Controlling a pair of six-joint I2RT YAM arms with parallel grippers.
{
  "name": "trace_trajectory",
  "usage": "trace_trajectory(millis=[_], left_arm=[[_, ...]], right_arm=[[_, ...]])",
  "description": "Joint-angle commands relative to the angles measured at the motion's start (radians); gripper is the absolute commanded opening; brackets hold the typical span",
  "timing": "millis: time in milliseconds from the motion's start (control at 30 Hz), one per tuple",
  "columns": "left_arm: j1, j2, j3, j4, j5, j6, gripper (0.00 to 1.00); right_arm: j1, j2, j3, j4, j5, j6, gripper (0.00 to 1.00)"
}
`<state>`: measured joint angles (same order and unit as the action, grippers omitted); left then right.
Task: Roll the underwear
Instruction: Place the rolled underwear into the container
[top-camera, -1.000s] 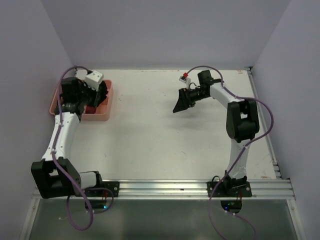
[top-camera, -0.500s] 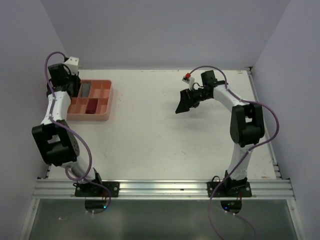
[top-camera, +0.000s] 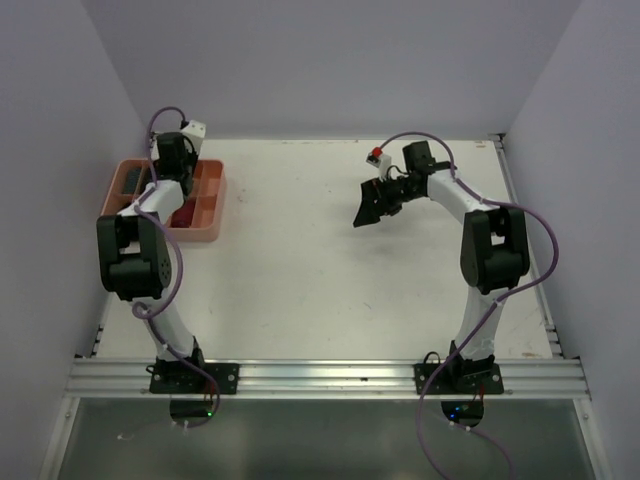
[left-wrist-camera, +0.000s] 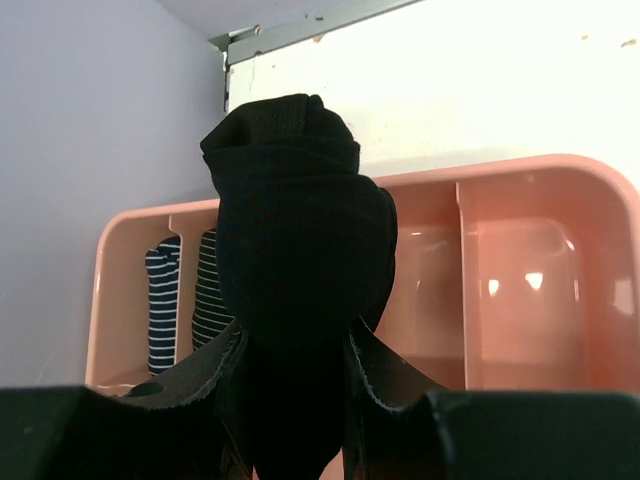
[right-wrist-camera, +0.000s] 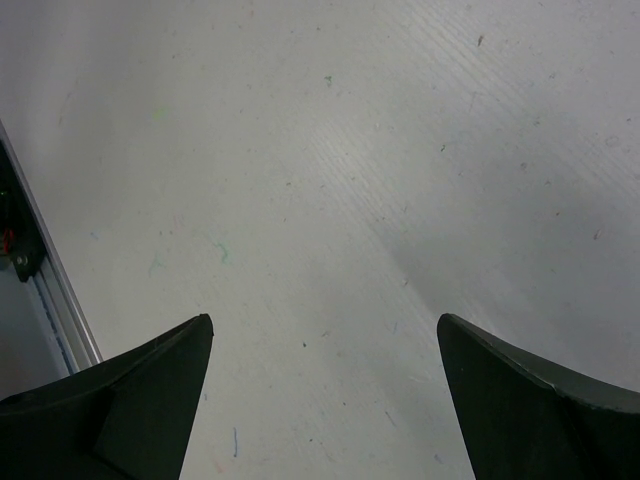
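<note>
In the left wrist view my left gripper (left-wrist-camera: 295, 345) is shut on a rolled black underwear (left-wrist-camera: 295, 200) and holds it above the salmon-pink compartment tray (left-wrist-camera: 520, 170). Two striped underwear rolls (left-wrist-camera: 165, 300) stand in narrow compartments at the tray's left end. In the top view the left gripper (top-camera: 178, 180) hangs over the back of the tray (top-camera: 205, 235) at the table's far left, and the black roll is hidden by the arm. My right gripper (top-camera: 368, 205) is open and empty above bare table at centre right; its fingers (right-wrist-camera: 150, 380) are spread wide.
The tray's right compartments (left-wrist-camera: 520, 300) hold nothing. A dark red item (top-camera: 184, 213) lies in one tray compartment. The side wall (left-wrist-camera: 90, 150) stands close to the left of the tray. A metal rail (right-wrist-camera: 50, 290) runs along the table edge.
My left arm swung out to the far left behind the tray and has come back over the tray's rear part. The right gripper has stayed almost still.
</note>
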<state>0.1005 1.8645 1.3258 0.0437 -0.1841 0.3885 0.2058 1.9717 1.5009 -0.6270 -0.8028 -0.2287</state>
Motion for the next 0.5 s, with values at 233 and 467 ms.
trace_trajectory(millis=[233,467], left_arm=[[-0.005,0.065,-0.071,0.137,-0.045,0.046,0.00],[-0.001,0.110,-0.042,0.059,0.095,0.030,0.00]], right_arm=[[-0.022,-0.005,0.004,0.004,-0.045,0.002,0.99],[-0.031,0.004,0.004,-0.004,-0.053,0.006,0.99]])
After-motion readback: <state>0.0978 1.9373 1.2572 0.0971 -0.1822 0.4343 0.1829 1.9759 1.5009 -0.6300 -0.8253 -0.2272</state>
